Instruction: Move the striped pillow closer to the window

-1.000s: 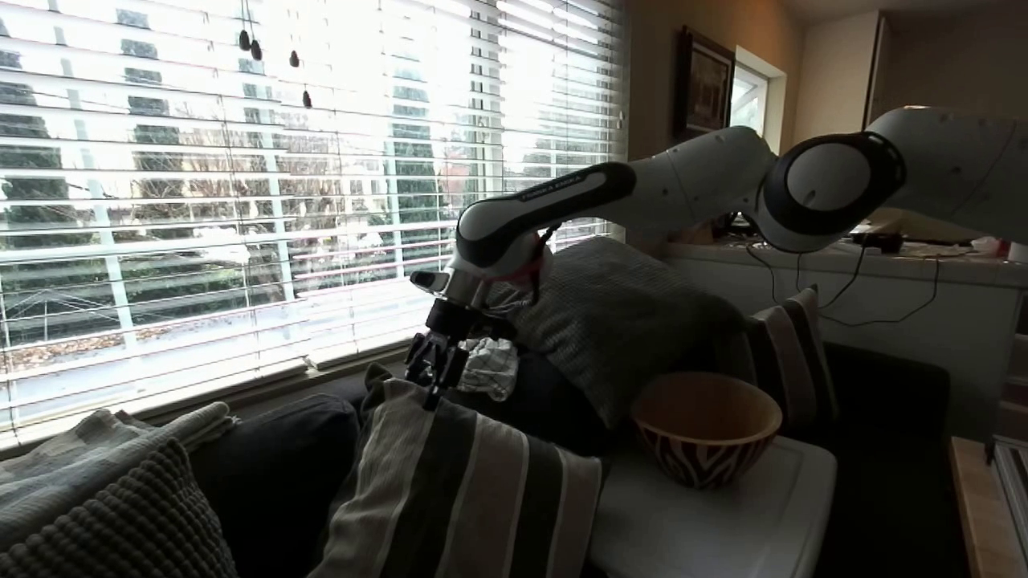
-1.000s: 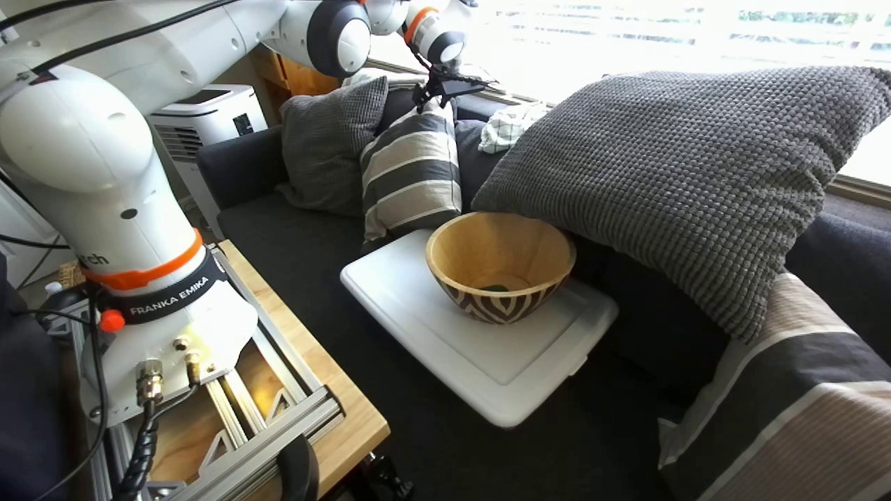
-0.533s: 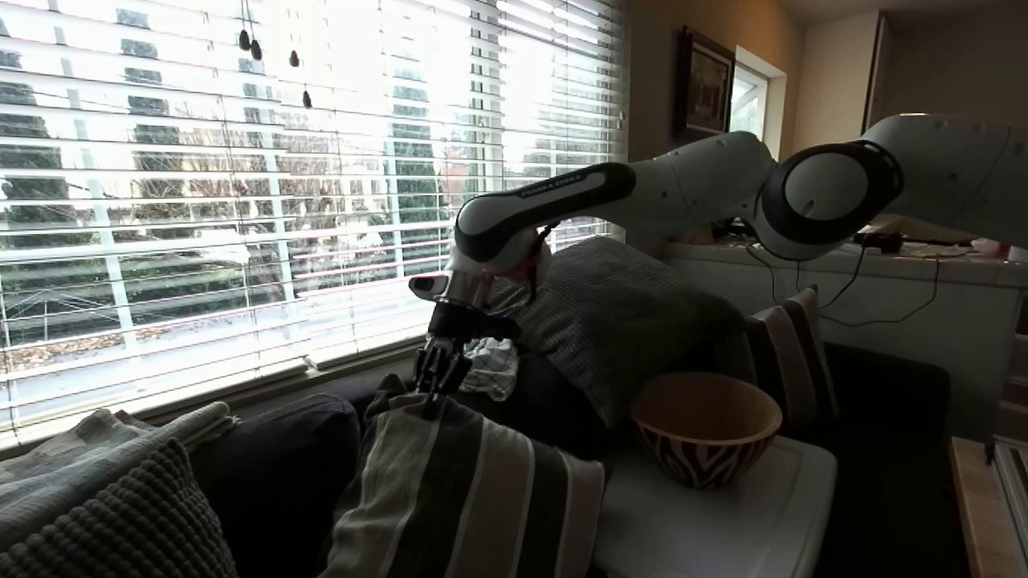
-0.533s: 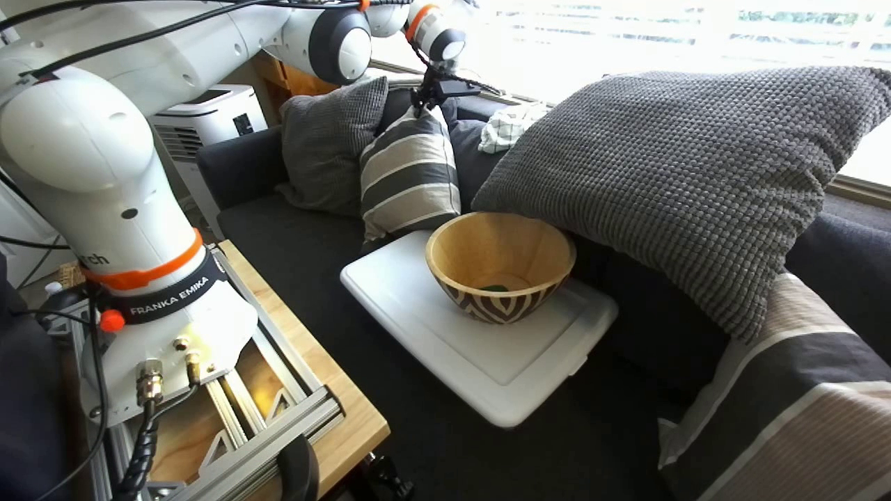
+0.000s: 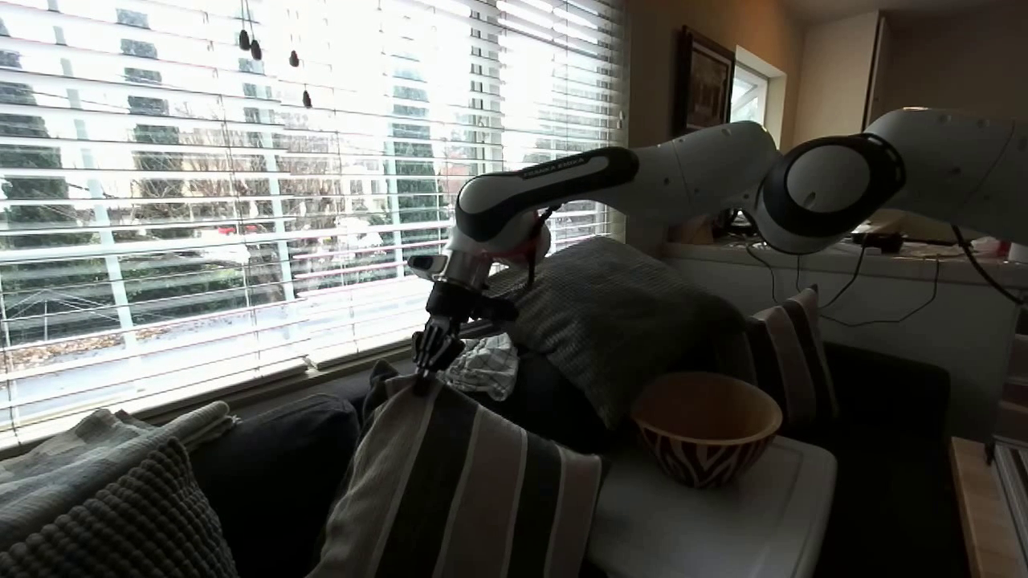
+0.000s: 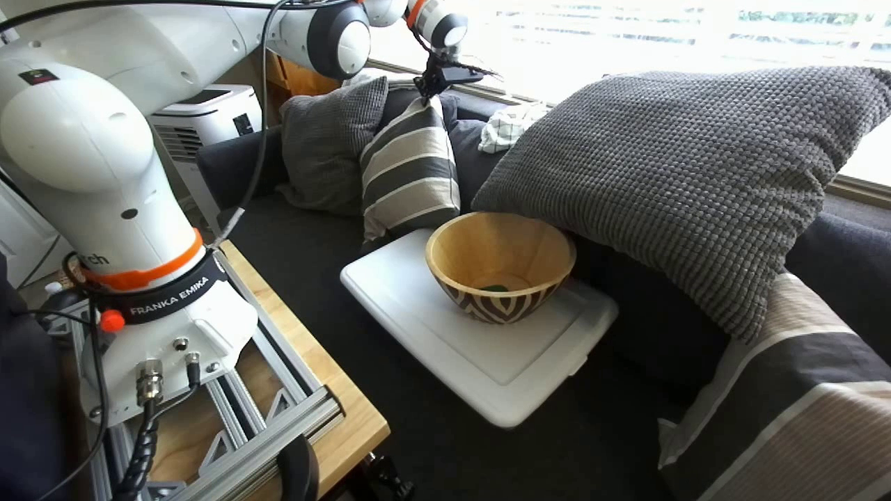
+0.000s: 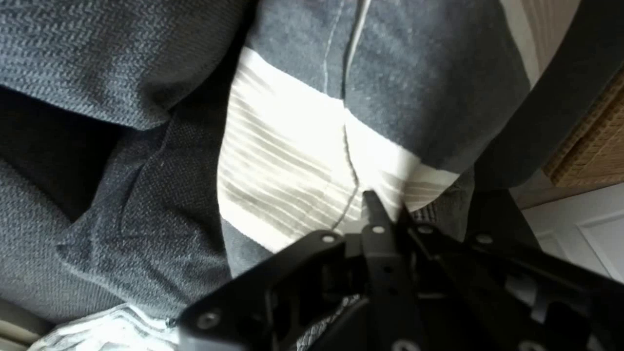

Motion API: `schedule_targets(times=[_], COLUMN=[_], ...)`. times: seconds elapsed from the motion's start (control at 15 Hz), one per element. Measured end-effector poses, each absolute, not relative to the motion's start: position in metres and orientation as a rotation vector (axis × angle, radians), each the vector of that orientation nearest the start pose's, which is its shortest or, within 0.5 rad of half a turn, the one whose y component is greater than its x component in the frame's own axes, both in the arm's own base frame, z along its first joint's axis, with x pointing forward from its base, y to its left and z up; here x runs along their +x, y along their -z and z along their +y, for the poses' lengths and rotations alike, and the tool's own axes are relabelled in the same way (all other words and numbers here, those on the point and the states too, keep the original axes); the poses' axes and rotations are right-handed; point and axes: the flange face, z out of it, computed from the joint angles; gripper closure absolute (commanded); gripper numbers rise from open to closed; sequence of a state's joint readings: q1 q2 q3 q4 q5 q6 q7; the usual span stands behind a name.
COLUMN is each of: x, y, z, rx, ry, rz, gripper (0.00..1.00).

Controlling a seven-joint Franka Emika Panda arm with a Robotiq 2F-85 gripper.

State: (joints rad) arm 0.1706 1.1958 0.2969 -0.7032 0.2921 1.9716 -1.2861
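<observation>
The striped pillow [image 5: 482, 482], broad dark grey and cream bands, leans on the dark sofa in both exterior views [image 6: 412, 156]. My gripper [image 5: 422, 387] points down at its top edge and is shut on a pinch of its fabric, which rises to a peak at the fingertips. In the wrist view a pale fold of the striped pillow [image 7: 287, 161] runs in between the two fingers of the gripper [image 7: 388, 204]; the far finger is mostly hidden by cloth. Behind the sofa back the bright window [image 5: 241, 201] with white slat blinds spans the wall, also in an exterior view [image 6: 592, 42].
A wooden bowl [image 6: 498, 278] stands on a white lid [image 6: 480, 348] beside the pillow. A big ribbed grey cushion [image 6: 668, 167], a checked cloth [image 6: 511, 126], another grey cushion [image 6: 334, 146] and a further striped cushion [image 6: 800, 396] lie along the sofa.
The fingers have come together on the pillow's top edge. The gripper dipped, then rose slightly, drawing the fabric up into a peak.
</observation>
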Motion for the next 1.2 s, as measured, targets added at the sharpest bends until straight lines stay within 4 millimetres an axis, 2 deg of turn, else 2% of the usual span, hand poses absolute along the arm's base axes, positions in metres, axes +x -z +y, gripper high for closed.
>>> schedule_targets(times=[0.2,0.4,0.8,1.2], x=[0.771,0.77,0.756,0.737], y=[-0.285,-0.338,-0.457,-0.581], z=[0.268,0.274,0.29,0.299], rx=[-1.996,-2.006,-2.01,-1.992], ry=[0.495,0.554,0.727,1.09], rz=[-1.802,-1.885,-2.029,-2.089], gripper=[0.99,0.99,0.99,0.99])
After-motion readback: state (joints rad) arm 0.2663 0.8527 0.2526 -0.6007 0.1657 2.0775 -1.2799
